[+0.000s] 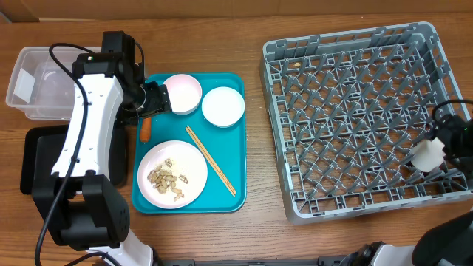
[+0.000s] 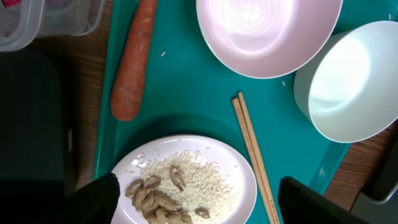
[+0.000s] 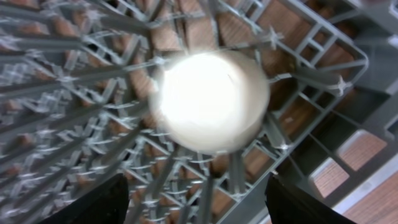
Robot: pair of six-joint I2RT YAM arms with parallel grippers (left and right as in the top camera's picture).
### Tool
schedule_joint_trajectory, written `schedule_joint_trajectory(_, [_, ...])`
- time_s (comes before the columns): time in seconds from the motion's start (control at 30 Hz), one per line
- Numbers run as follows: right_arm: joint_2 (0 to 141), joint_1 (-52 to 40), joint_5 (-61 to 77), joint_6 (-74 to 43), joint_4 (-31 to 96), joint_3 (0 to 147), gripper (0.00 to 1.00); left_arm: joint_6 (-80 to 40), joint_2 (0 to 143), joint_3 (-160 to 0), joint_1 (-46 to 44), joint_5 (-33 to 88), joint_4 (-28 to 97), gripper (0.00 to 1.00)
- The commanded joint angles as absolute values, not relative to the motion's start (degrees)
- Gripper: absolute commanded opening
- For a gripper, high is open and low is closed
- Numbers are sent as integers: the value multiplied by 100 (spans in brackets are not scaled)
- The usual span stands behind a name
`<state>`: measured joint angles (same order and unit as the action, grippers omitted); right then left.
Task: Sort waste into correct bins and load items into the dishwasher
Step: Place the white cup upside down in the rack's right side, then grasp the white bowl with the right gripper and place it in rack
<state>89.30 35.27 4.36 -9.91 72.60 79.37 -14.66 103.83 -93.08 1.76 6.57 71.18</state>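
My left gripper [image 2: 199, 205] is open and empty above the teal tray [image 1: 233, 196]. Below it are the orange carrot [image 2: 132, 68], a pink bowl and a white bowl [image 2: 267, 34] [image 2: 354, 81], the chopsticks [image 2: 255, 155] and a white plate [image 2: 242, 180] with peanuts [image 2: 158, 202] and rice [image 2: 199, 177]. My right gripper [image 3: 199, 202] is open over the near right corner of the grey dish rack [image 1: 347, 111]. The small white cup [image 3: 211, 99] sits among the pegs just beyond its fingers. The tissue is not in view.
The clear tub [image 1: 37, 81] stands at the far left, and the black tray [image 1: 33, 159] sits just in front of it, partly under my left arm. A bit of red [image 2: 9, 3] shows inside the tub. A small tan bit [image 1: 295, 65] lies in the rack's far left.
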Motion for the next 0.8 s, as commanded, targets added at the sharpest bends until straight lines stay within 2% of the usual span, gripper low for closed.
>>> schedule_joint_trajectory(0.0, [8552,3487,1369,-972,7483,8578,73,-1505,10206,-9393,185,600,7118,84])
schedule_joint_trajectory(0.1, [8254,2993,2528,-298,7474,8595,73,-1500,10208,-9393,139,600,6978,82])
schedule_joint_trajectory(0.17, [8191,2322,2729,-143,7358,8595,73,-1470,10208,-9391,62,580,6897,83])
schedule_joint_trajectory(0.23, [8224,1177,2724,-143,7039,8595,72,-1417,10208,-9391,38,484,6912,83])
schedule_joint_trajectory(0.33, [8298,93,2696,-145,6560,8595,71,-1420,10208,-9391,40,390,6954,82])
schedule_joint_trajectory(0.4, [8567,-1273,1968,-537,5789,8595,72,-1420,10208,-9391,40,388,7006,83])
schedule_joint_trajectory(0.5, [9061,-2296,1286,-659,4984,8595,76,-1420,10208,-9391,40,388,6967,84])
schedule_joint_trajectory(0.63, [9850,-3028,982,-775,4073,8595,76,-1420,10208,-9391,40,388,6987,84])
schedule_joint_trajectory(0.77, [10720,-3251,390,-1402,3599,8595,75,-1417,10208,-9391,40,388,6991,84])
